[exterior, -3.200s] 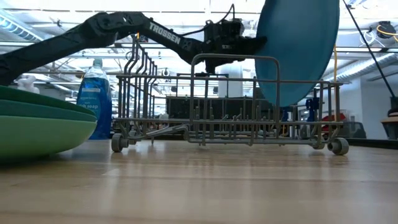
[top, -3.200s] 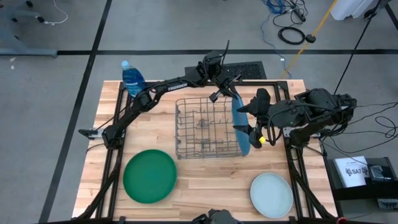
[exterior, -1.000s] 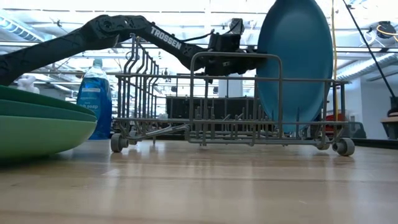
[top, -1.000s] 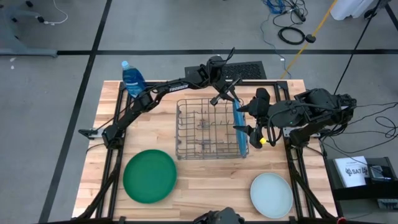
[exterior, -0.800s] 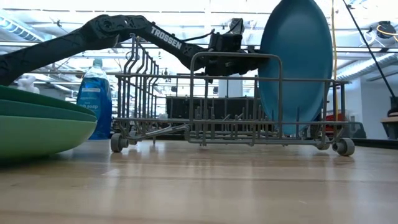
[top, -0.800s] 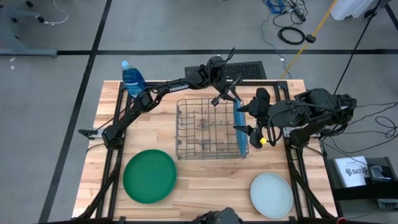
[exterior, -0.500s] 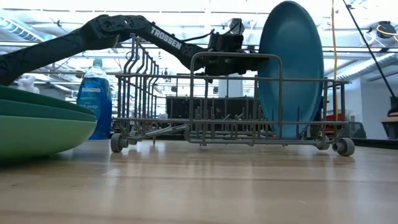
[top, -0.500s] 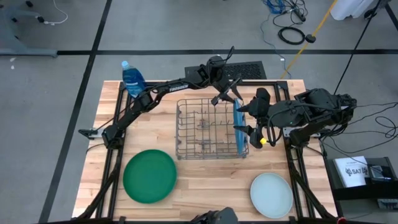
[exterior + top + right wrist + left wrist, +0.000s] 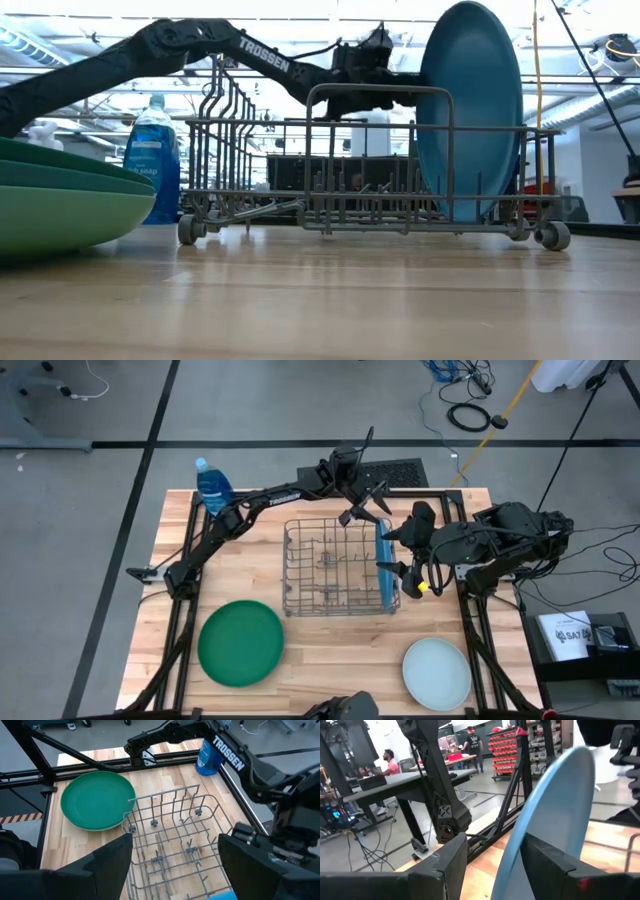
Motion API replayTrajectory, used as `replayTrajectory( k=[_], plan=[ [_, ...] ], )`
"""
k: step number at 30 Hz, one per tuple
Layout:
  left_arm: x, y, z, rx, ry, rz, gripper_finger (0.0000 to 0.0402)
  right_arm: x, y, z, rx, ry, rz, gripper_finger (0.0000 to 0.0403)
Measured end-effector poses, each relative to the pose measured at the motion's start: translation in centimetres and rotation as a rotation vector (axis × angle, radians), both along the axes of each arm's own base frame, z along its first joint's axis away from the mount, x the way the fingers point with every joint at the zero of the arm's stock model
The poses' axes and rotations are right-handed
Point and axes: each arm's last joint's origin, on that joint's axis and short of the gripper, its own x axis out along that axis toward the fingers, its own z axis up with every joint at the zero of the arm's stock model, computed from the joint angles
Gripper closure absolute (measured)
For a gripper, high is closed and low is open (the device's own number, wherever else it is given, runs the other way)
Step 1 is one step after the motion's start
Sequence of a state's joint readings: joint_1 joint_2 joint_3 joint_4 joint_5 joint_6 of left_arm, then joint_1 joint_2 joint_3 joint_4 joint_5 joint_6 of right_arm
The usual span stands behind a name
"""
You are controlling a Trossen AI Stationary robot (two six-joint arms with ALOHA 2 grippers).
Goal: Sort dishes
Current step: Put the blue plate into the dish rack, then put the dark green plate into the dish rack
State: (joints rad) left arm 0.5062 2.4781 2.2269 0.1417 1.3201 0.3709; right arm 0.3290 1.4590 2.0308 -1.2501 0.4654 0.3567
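left gripper (image 9: 364,512) over the far right corner of the rack (image 9: 335,567), fingers (image 9: 447,862) spread to either side of the upper rim of the blue plate (image 9: 555,815), a visible gap on each side, no pinch on it. reached there on a long arm stretched across the table from its left side, past the bottle (image 9: 212,484) at the far left corner.

blue plate (image 9: 470,110) standing on edge in the rightmost slot of the rack (image 9: 370,165), upright with a slight lean, bottom rim down among the wires, top well above the rack's frame. seen from above as a thin blue strip along the rack's right side (image 9: 384,565).

right gripper (image 9: 405,560) just beside the rack's right side, near the plate, fingers (image 9: 107,862) wide apart with nothing between them, pointed over the rack (image 9: 170,850).

rest of the rack bare of dishes, only wire tines showing. sits on small wheels at the middle of the wooden table (image 9: 330,650).

green plates (image 9: 241,643) stacked flat at the near left, a darker one on a lighter one (image 9: 60,205), well apart from the rack. also visible beyond the rack from the right wrist (image 9: 97,800). mint plate (image 9: 437,673) flat at the near right, alone.

people at desks in the room behind, far beyond the table.
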Motion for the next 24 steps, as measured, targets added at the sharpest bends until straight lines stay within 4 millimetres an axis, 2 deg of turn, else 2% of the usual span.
replayTrajectory(
  k=[7, 11, 16, 19, 24],
  plan=[
    [-0.8, 0.9, 0.2, -0.090, 0.094, -0.046, 0.0218, 0.0, 0.0, 0.0, -0.003, 0.000, 0.003, 0.0117],
    [-1.7, 2.0, -0.4, -0.134, 0.154, -0.069, 0.0218, 0.0, 0.1, 0.0, 0.006, 0.007, 0.019, 0.0117],
    [-2.9, 3.3, -0.1, -0.172, 0.188, -0.094, 0.0218, -0.1, 0.1, -0.1, -0.007, 0.020, 0.035, 0.0117],
    [-3.6, 3.2, 1.5, -0.172, 0.187, -0.091, 0.0219, -0.1, 0.1, -0.1, -0.021, 0.023, 0.045, 0.0117],
    [-5.4, 2.2, 6.9, -0.127, 0.139, -0.021, 0.0219, 0.0, 0.0, -0.1, -0.056, 0.030, 0.061, 0.0117]
  ],
)
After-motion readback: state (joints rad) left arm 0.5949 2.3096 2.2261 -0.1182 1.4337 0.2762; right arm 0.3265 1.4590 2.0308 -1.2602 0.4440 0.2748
